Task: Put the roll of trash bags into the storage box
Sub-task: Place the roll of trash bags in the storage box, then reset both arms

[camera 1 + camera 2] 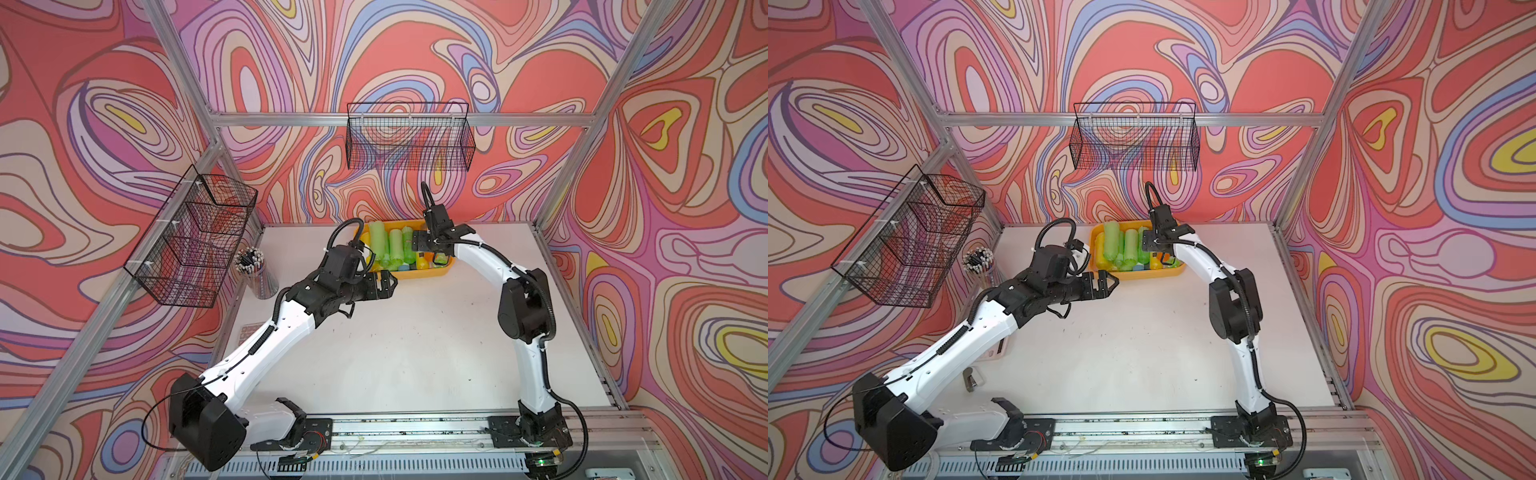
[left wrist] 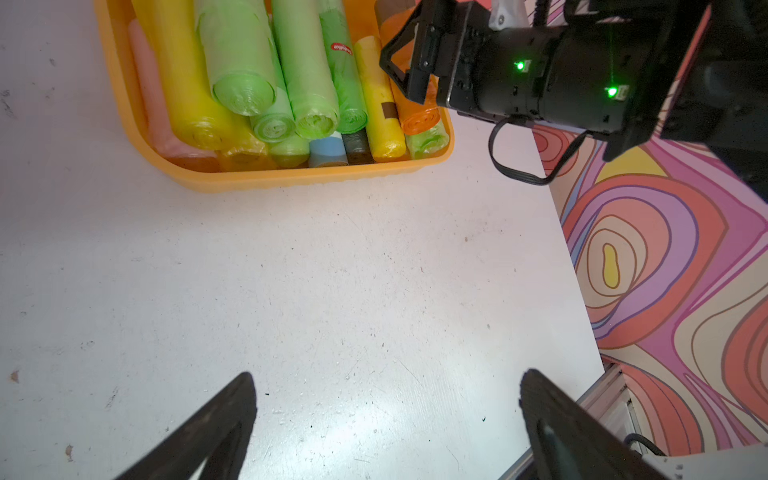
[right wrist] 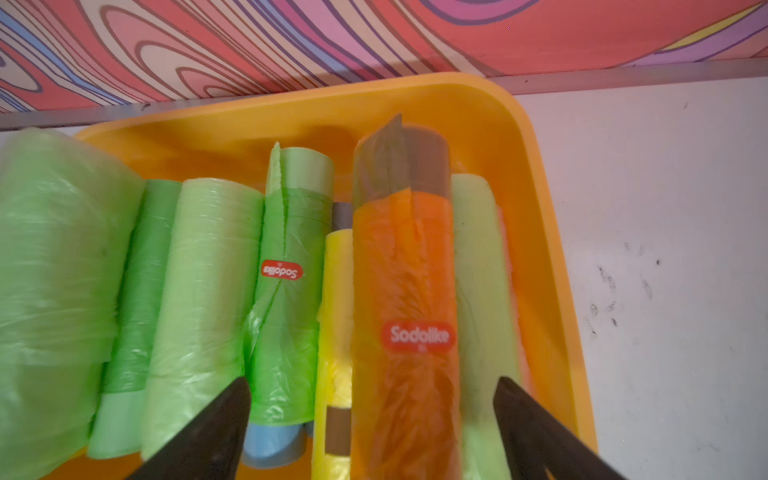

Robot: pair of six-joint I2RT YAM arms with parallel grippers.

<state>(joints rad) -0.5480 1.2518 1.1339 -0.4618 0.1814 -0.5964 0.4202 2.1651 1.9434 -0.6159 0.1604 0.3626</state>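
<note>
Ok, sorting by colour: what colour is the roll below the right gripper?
Orange roll, clearest in the right wrist view.

- Both top views look down from high over the robot's base, facing the back wall (image 1: 395, 62); side by side, they take in nearly the same whole table (image 1: 415, 353).
- The left wrist view sits low over the table, looking past the left gripper (image 2: 386, 376) toward the box (image 2: 291, 178), a little way off.
- The right wrist view hangs close above the box, looking past the right gripper (image 3: 372, 381) down into it.
- All four views share the box.
</note>
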